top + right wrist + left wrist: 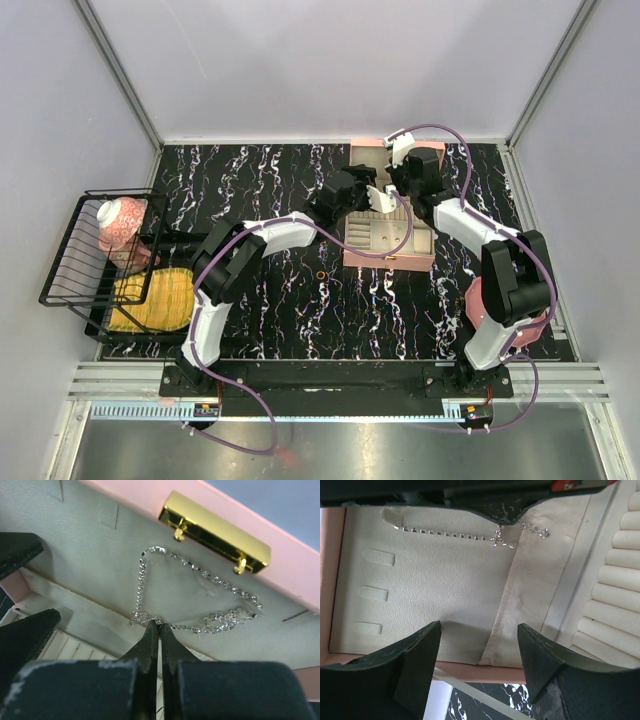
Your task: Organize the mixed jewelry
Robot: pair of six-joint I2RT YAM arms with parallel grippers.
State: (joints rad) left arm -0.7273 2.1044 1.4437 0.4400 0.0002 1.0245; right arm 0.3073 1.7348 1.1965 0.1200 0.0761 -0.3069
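Observation:
A thin silver chain lies against the cream lining of the pink box's raised lid, under its gold clasp. My right gripper is shut on the chain's lower bunch. My left gripper is open and empty, facing the same lining; the chain runs along it above the fingers. In the top view both grippers, left and right, meet over the back of the pink box. A small gold ring lies on the dark table left of the box.
A black wire rack with a patterned bowl and a yellow mat stands at the left. A round pink disc lies under my right arm. Ring rolls fill part of the box's base.

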